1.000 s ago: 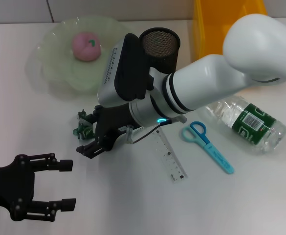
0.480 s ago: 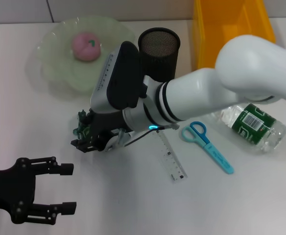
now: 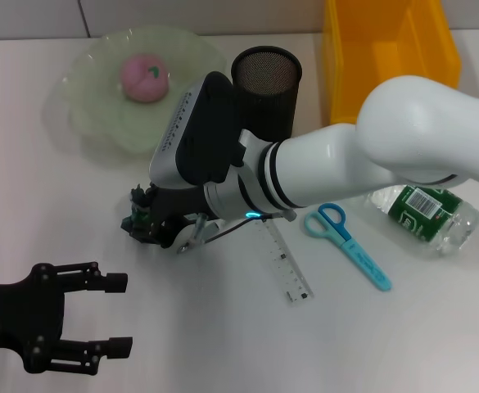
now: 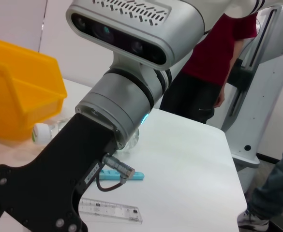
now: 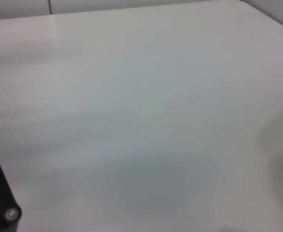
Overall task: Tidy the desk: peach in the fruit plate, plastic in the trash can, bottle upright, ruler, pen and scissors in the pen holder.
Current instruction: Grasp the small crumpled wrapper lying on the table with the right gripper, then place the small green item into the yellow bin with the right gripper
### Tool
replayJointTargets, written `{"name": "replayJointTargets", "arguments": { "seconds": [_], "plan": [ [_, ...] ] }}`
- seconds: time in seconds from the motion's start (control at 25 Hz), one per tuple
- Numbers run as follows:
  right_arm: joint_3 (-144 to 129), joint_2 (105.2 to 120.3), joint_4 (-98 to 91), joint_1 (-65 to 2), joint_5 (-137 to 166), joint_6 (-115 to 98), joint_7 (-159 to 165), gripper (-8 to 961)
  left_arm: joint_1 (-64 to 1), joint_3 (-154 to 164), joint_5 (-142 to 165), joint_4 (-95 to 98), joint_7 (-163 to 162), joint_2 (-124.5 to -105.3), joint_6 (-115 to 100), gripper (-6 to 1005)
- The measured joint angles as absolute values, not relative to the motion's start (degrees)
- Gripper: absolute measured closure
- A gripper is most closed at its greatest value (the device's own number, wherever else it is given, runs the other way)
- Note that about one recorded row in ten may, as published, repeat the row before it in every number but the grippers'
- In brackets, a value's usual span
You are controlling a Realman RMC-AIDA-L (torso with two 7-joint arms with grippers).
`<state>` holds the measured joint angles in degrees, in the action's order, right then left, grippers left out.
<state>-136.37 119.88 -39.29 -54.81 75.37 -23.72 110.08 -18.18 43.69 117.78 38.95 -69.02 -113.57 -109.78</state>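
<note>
The pink peach [image 3: 145, 77] lies in the pale green fruit plate [image 3: 100, 115]. A green crumpled plastic [image 3: 137, 210] lies on the table, and my right gripper [image 3: 159, 231] is down right against it, reaching in from the right. The bottle [image 3: 423, 211] lies on its side at the right. The clear ruler [image 3: 285, 264] and the blue scissors [image 3: 347, 244] lie flat in the middle. Behind my right arm stands the black mesh pen holder [image 3: 266, 80]. The yellow trash can [image 3: 386, 45] is at the back right. No pen is in view. My left gripper [image 3: 123, 314] rests open at the front left.
In the left wrist view my right arm's wrist fills the front, with the ruler [image 4: 110, 210], scissors [image 4: 131, 175], bottle [image 4: 48, 131] and yellow trash can [image 4: 20, 92] behind it. A person in a red shirt [image 4: 214, 53] stands past the table's far edge.
My right gripper has come down and moved left onto the green plastic. My left gripper has drifted slightly toward the front edge and stays open.
</note>
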Motion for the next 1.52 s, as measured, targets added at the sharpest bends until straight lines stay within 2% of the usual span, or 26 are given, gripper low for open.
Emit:
{"name": "replayJointTargets", "arguments": {
  "seconds": [0.48, 0.72, 0.88, 1.04, 1.08, 1.12, 1.16, 1.32, 1.52],
  "plan": [
    [-137.1, 119.88, -39.6, -54.5, 75.3, -24.1, 110.4, 684, -18.2, 43.6, 117.8, 38.8, -69.1, -113.60, -109.8, 171],
    [-136.6, 119.88, -41.1, -52.7, 75.3, -24.5, 109.8, 887, -18.0, 43.6, 117.8, 38.8, -69.1, -113.55, -109.8, 171],
    [-136.4, 119.86, -42.3, -51.4, 75.3, -24.6, 109.5, 941, -17.9, 43.6, 117.8, 38.8, -69.1, -113.55, -109.9, 171],
    [-130.3, 119.38, -45.8, -46.0, 75.5, -28.5, 105.4, 946, -17.8, 43.6, 117.8, 38.8, -69.1, -113.55, -110.0, 171],
    [-126.9, 119.35, -46.9, -43.8, 75.5, -31.1, 103.1, 943, -18.0, 43.6, 117.8, 38.9, -69.1, -113.55, -110.1, 171],
    [-118.7, 119.30, -48.8, -38.9, 75.5, -37.5, 98.6, 941, -18.1, 43.6, 117.8, 38.9, -69.1, -113.55, -110.2, 171],
    [-118.7, 119.30, -48.8, -38.9, 75.5, -37.5, 98.6, 938, -18.1, 43.6, 117.8, 38.9, -69.1, -113.55, -110.2, 171],
    [-100.3, 119.40, -51.0, -29.9, 75.4, -52.5, 92.1, 926, -18.3, 43.6, 117.8, 38.9, -69.2, -113.55, -110.3, 171],
    [-86.7, 119.50, -50.6, -23.3, 71.4, -66.1, 82.6, 912, -18.9, 43.6, 117.8, 38.9, -69.8, -113.55, -110.5, 171]
  ]
}}
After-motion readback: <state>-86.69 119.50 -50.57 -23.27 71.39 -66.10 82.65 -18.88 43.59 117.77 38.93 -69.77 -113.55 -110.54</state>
